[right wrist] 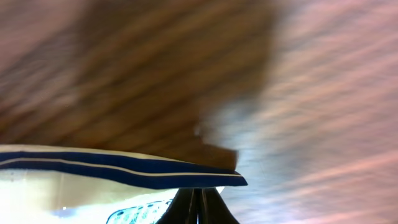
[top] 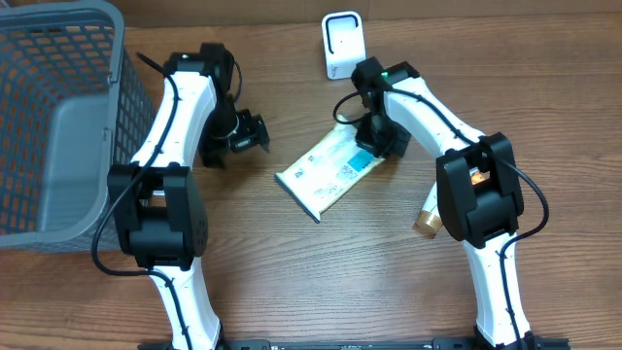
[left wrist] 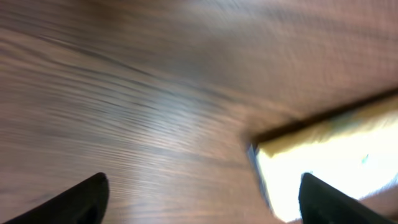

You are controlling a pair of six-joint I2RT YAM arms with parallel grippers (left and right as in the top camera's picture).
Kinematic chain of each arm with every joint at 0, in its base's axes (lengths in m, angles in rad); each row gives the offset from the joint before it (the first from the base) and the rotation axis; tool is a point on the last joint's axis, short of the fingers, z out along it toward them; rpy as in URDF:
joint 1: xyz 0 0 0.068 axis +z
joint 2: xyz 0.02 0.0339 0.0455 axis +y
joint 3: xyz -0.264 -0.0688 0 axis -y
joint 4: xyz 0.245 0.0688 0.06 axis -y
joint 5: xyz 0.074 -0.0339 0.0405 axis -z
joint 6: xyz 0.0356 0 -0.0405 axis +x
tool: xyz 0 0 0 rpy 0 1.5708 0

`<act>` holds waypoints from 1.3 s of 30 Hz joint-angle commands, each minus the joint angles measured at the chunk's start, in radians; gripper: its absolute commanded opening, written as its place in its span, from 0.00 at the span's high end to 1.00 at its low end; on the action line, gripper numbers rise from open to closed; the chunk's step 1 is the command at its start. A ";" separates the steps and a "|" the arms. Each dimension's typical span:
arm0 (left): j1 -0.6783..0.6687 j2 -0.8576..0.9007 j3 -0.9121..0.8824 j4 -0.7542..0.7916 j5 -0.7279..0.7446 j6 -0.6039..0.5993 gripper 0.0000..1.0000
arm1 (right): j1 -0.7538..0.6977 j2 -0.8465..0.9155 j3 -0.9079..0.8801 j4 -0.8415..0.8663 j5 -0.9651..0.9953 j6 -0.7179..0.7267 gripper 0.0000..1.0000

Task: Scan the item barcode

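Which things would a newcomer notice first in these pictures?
The flat white-and-blue packet in the middle of the table, its right end pinched by the right arm's fingers. Next, the grey basket at the left edge, and the left arm's fingers, open, apart from the packet's left end.

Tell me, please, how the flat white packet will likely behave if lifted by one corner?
Probably light, as the flat packet looks very thin. It may droop, since the right pincer pinches only its corner. Unlikely to roll, being flat.
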 commanded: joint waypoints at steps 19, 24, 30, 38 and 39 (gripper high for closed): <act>-0.222 -0.003 -0.346 0.402 0.442 0.015 0.84 | -0.118 -0.236 0.010 -0.002 0.045 -0.208 0.96; -0.199 -0.003 -0.346 0.398 0.189 -0.076 0.96 | -0.122 -0.226 -0.092 0.122 -0.122 -0.322 0.96; -0.112 -0.003 -0.328 0.392 -0.103 -0.051 0.93 | -0.102 -0.226 -0.230 0.255 -0.179 -0.313 0.96; -0.005 -0.003 -0.132 0.198 -0.079 0.000 0.55 | -0.105 -0.227 -0.226 0.245 -0.251 -0.304 0.56; 0.002 -0.003 -0.108 0.171 -0.062 0.000 0.39 | -0.109 -0.227 -0.226 0.235 -0.253 -0.308 0.50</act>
